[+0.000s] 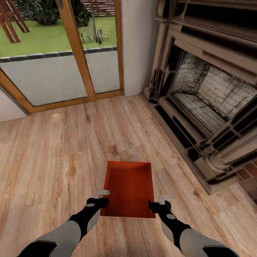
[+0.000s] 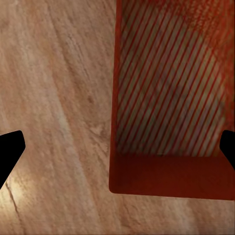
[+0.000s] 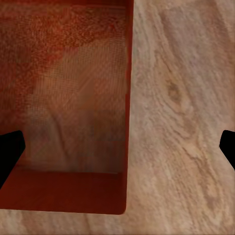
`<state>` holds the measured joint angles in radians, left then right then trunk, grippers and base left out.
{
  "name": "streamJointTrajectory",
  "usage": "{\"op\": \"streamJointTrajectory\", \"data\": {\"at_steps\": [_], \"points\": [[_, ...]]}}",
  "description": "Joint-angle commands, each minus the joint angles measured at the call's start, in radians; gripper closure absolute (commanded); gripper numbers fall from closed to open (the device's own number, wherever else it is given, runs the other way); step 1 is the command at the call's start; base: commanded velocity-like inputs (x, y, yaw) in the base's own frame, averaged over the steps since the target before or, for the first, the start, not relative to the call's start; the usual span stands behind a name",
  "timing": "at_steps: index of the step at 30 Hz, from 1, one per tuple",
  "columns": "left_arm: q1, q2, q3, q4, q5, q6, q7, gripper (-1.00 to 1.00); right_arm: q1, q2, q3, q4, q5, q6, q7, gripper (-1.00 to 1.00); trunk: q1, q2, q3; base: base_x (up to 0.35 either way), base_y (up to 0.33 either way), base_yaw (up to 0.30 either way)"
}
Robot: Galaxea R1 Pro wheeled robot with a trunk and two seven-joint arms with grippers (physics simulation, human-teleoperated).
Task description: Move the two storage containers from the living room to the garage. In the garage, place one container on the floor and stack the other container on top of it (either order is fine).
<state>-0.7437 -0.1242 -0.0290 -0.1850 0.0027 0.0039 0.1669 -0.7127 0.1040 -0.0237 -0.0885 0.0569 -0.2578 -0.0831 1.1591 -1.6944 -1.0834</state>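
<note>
One orange-red storage container (image 1: 129, 189) sits open-topped and empty on the light wood planks of the living room, just in front of me. My left gripper (image 1: 102, 198) is at its near left corner and my right gripper (image 1: 160, 202) at its near right corner. In the left wrist view the container's (image 2: 166, 176) left wall runs between the wide-apart fingertips (image 2: 10, 152). In the right wrist view the container's (image 3: 68, 196) right wall lies between the spread fingertips (image 3: 10, 154). Both grippers (image 2: 117, 149) (image 3: 119, 149) are open, straddling the walls without clamping them.
A large stone fireplace (image 1: 207, 92) with a raised hearth lines the right side. A wood-framed glass door (image 1: 71, 53) to a garden fills the back left, with a white wall (image 1: 137, 43) between them. Wood floor (image 1: 53, 150) stretches left and ahead of the container.
</note>
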Motion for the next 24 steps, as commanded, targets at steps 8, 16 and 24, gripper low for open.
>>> {"op": "streamJointTrajectory", "data": {"at_steps": [8,16,24], "points": [[0.000,0.000,-0.004,-0.005,0.000,-0.001,0.005,-1.00,-0.001,0.000,-0.002,0.001,0.006,-0.003,-0.004,-1.00,0.031,-0.056,-0.026,0.000,0.000,0.000],[0.000,0.000,-0.003,-0.005,0.000,-0.005,0.005,-1.00,-0.001,0.000,-0.002,0.001,0.006,-0.003,-0.003,-1.00,0.061,-0.112,-0.051,0.000,0.000,0.000],[0.000,0.000,-0.004,-0.005,-0.001,-0.005,0.005,-1.00,-0.001,0.000,-0.002,0.001,0.006,-0.003,0.001,-1.00,0.092,-0.168,-0.076,0.000,0.000,0.000]]}}
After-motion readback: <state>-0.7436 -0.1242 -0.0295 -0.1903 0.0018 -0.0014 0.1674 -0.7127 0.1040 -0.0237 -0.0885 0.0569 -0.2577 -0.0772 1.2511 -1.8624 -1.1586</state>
